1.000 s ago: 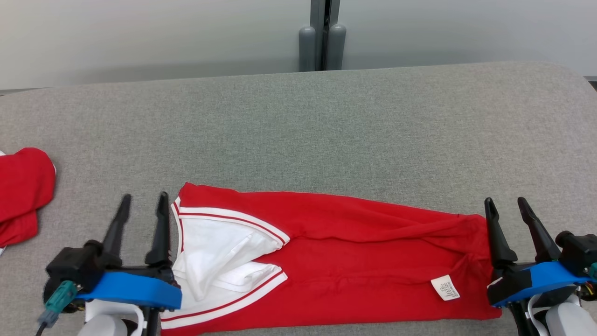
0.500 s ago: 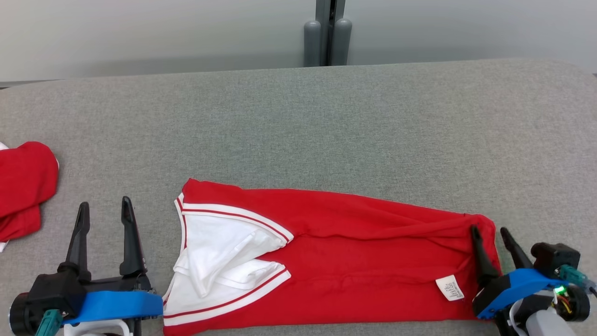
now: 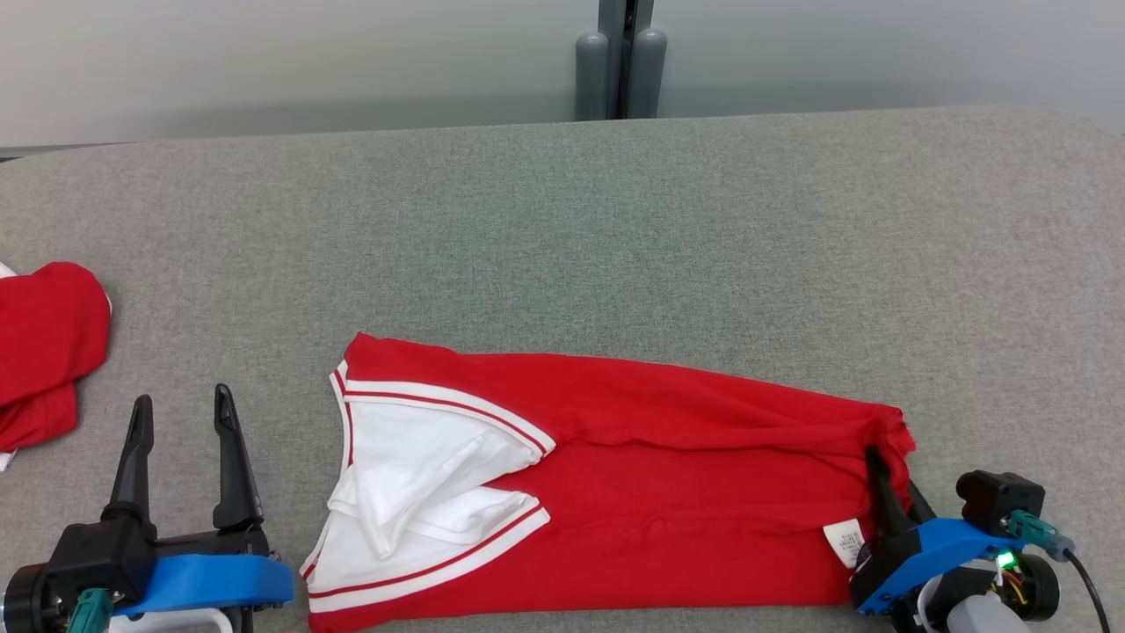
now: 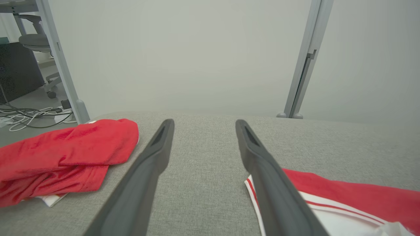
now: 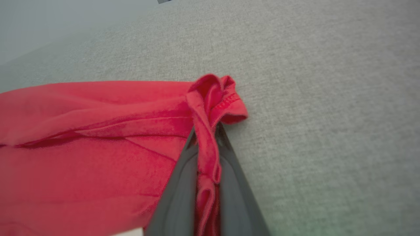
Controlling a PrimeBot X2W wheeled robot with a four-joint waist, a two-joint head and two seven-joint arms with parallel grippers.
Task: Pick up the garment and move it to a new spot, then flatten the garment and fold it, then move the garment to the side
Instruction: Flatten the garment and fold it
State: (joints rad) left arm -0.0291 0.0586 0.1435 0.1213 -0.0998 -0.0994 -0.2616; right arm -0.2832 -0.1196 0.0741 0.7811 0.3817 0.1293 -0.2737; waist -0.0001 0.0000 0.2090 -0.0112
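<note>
The red garment [image 3: 668,475] lies lengthwise along the near edge of the grey table [image 3: 615,220]. Its white-trimmed V collar [image 3: 422,466] opens at the left end and a white label [image 3: 844,541] sits near the right end. My right gripper [image 3: 889,479] is shut on the bunched hem at the garment's right end; in the right wrist view the red cloth [image 5: 82,131] is pinched between the fingers of the right gripper [image 5: 206,132]. My left gripper [image 3: 181,396] stands open and empty above the table, left of the collar. In the left wrist view the left gripper [image 4: 204,122] points over bare table, the garment [image 4: 344,196] to its right.
A second red garment [image 3: 44,352] lies crumpled at the table's left edge, shown also in the left wrist view as a red heap [image 4: 65,147]. A grey post [image 3: 620,61] stands behind the table against a pale wall. An office chair [image 4: 32,42] and floor cables [image 4: 29,116] are beyond the left end.
My right gripper slid left onto the garment's right hem and shut on it, bunching the cloth. My left gripper drew back and left, away from the collar, and stayed open.
</note>
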